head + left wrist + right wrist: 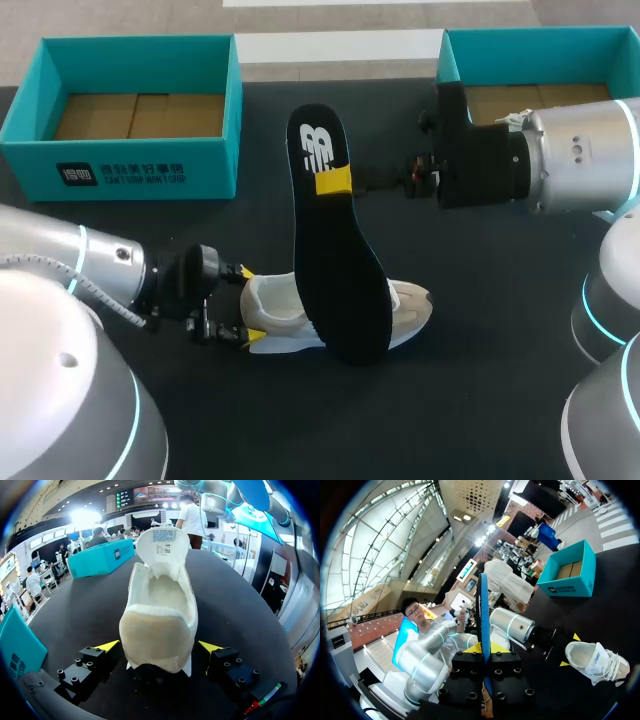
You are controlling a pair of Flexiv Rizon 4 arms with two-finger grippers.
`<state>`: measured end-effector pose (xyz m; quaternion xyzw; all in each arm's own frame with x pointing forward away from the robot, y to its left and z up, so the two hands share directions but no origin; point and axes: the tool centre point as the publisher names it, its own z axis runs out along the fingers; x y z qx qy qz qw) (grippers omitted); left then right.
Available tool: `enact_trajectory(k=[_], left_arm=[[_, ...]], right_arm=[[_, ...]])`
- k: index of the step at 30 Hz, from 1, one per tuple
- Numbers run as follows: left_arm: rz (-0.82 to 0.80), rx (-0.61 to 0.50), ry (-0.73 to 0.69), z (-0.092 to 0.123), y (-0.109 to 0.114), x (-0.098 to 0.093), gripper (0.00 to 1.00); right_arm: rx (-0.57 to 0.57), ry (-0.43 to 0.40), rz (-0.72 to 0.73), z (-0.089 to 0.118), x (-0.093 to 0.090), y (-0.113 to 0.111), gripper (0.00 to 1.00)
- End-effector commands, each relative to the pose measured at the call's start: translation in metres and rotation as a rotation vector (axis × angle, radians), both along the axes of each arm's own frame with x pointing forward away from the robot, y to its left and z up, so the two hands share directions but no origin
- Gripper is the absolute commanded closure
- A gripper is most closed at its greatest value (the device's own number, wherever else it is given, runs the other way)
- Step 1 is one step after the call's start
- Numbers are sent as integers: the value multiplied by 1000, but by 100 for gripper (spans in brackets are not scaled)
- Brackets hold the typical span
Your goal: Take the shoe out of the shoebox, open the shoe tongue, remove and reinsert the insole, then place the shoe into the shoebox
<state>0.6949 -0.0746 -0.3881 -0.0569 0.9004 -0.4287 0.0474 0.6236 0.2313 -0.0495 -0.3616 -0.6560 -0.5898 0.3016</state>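
The insole [338, 270] is pinched near one end by the right gripper [333, 181] and held up over the shoe [408, 304], whose heel is clamped by the left gripper [249, 306] near the table's [480, 400] front edge. Removal is judged done (tongue [163, 545] already folded open). Reinsertion and boxing remain, with a shoebox [130, 165] at the far left corner and a second shoebox [540, 55] at the far right.
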Motion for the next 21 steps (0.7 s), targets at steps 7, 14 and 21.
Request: enact_trajectory(k=[7,14,21], left_arm=[[5,40,4,2,-2,-3,0],[-17,154,-58,14,1,-8,0],[-32,264,-72,27,4,-4,0]], right_arm=[[-3,1,-4,0,0,5,100],[-3,1,-4,0,0,5,100],[-3,1,-4,0,0,5,100]])
